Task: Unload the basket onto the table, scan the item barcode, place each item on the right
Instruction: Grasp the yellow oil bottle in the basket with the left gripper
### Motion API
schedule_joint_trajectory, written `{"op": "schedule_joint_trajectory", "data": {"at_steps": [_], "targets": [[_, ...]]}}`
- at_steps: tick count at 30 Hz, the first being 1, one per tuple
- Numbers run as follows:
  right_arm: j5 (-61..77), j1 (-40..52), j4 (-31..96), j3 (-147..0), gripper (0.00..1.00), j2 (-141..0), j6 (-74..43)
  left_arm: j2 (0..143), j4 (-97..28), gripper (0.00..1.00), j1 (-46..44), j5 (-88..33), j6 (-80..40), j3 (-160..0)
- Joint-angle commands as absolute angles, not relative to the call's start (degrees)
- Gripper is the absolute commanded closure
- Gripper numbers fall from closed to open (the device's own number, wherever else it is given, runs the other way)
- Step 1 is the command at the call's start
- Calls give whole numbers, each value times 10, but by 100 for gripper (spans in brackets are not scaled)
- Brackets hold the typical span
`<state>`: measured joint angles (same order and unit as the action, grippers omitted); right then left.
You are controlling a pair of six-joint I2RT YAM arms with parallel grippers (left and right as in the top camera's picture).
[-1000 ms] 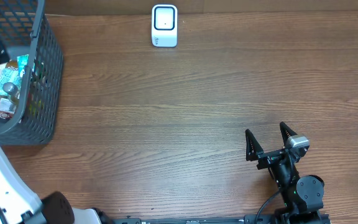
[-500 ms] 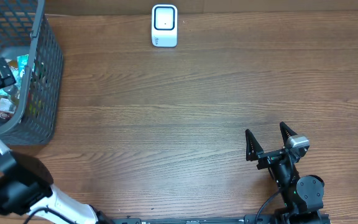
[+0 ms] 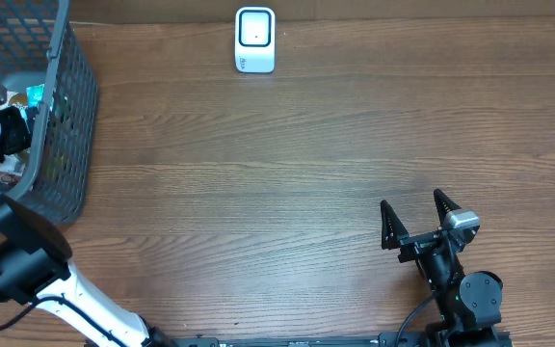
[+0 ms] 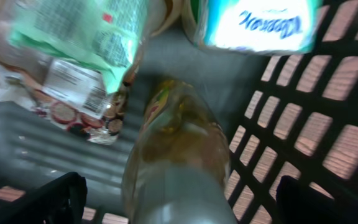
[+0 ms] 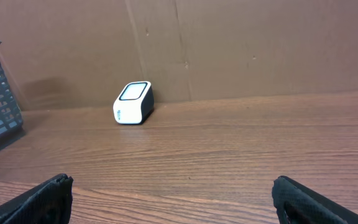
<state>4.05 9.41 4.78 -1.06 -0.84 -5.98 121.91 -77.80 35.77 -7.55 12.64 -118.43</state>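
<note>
Wood-grain surface (image 3: 287,164) runs from edge to edge, with a brown board wall (image 5: 260,43) behind it. At the far left stands a dark mesh basket (image 3: 66,116), and my left arm (image 3: 22,265) reaches up from the near edge and over its rim, so that my left jaws hang inside it among the goods. Those jaws are spread wide, one tip at each lower corner of the left wrist view, and they pinch nothing. Between them, straight below the camera, lies a bottle (image 4: 179,143), blurred, its length pointing away from me; dark gaps show on both sides of it, so neither tip touches it. Past its far end, to the left, a green packet (image 4: 82,31) rests over a clear bag (image 4: 73,99) bearing a printed label, and to the right lies a white pack (image 4: 257,25) with blue lettering, hard against the basket's mesh side. Whether any barcode faces up I cannot tell. Further right, at the far edge of the surface near its middle, the white scanner (image 3: 255,40) stands alone, well apart from the basket, its pale, dark-rimmed window facing up. At the near right my right arm (image 3: 456,284) sits low, its jaws also spread, empty, pointing toward the far edge.
</note>
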Motion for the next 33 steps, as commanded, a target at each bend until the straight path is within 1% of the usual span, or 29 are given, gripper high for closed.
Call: {"op": "schedule_joint_trajectory", "data": {"at_steps": [1, 5, 11, 12, 13, 14, 15, 16, 25, 26, 29, 32, 33], "targets": [[35, 92, 46, -5, 0, -2, -58, 1238, -780, 5, 360, -86, 142, -1190], [35, 92, 46, -5, 0, -2, -58, 1248, -780, 13, 360, -86, 139, -1190], [35, 92, 46, -5, 0, -2, -58, 1248, -775, 28, 360, -86, 128, -1190], [35, 92, 46, -4, 0, -2, -58, 1248, -775, 28, 360, -86, 126, -1190], [35, 92, 46, -4, 0, -2, -58, 1248, -773, 28, 360, -86, 122, -1190], [35, 92, 46, -5, 0, -2, -58, 1248, -771, 22, 360, -86, 115, -1190], [35, 93, 46, -5, 0, -2, -58, 1248, -770, 5, 360, -86, 110, -1190], [35, 92, 46, -5, 0, -2, -58, 1248, -770, 1, 360, -86, 106, -1190], [35, 92, 46, -5, 0, -2, -58, 1248, -761, 0, 360, -86, 107, -1190], [35, 92, 46, -4, 0, -2, -58, 1248, -761, 2, 360, -86, 107, -1190], [35, 92, 46, -5, 0, -2, -58, 1248, -762, 14, 360, -86, 107, -1190], [35, 92, 46, -5, 0, -2, -58, 1248, -762, 22, 360, -86, 107, -1190], [35, 92, 46, -4, 0, -2, -58, 1248, -762, 23, 360, -86, 107, -1190]]}}
